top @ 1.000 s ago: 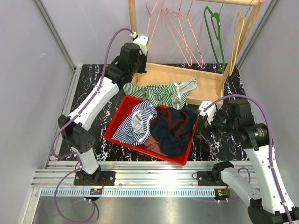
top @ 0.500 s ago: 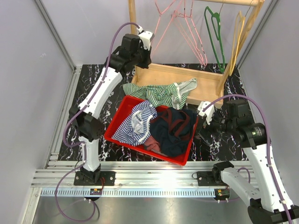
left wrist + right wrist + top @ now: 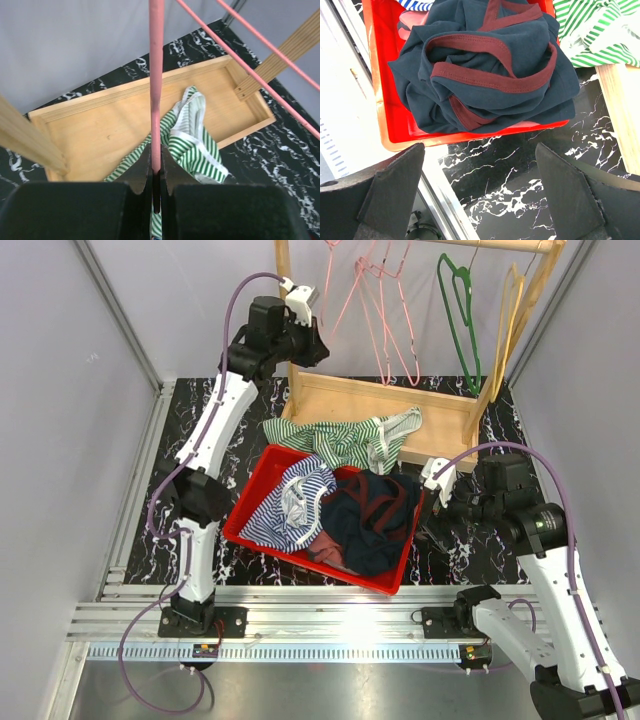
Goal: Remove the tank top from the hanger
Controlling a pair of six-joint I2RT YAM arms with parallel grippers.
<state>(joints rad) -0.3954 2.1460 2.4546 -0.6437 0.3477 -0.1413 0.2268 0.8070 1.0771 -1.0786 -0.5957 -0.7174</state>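
The green-and-white striped tank top [image 3: 350, 440] lies crumpled, off any hanger, across the wooden rack base and the red bin's far rim; it also shows in the left wrist view [image 3: 192, 145] and the right wrist view [image 3: 590, 30]. My left gripper [image 3: 316, 337] is raised beside the rack's left post and is shut on a bare pink hanger's wire [image 3: 156, 75], which runs up from between the closed jaws [image 3: 156, 150]. My right gripper [image 3: 432, 502] is open and empty over the marble table, just right of the bin [image 3: 480, 165].
The red bin [image 3: 250, 510] holds a navy tank top with maroon trim [image 3: 365, 515] and a blue-striped garment [image 3: 295, 500]. The wooden rack [image 3: 440, 410] stands at the back with more pink hangers [image 3: 385, 315], a green hanger [image 3: 462, 310] and a yellow one [image 3: 510, 310].
My left arm has stretched toward the rack, carrying the pink hanger along; the pink hangers have swung. The striped tank top and the right arm have stayed put.
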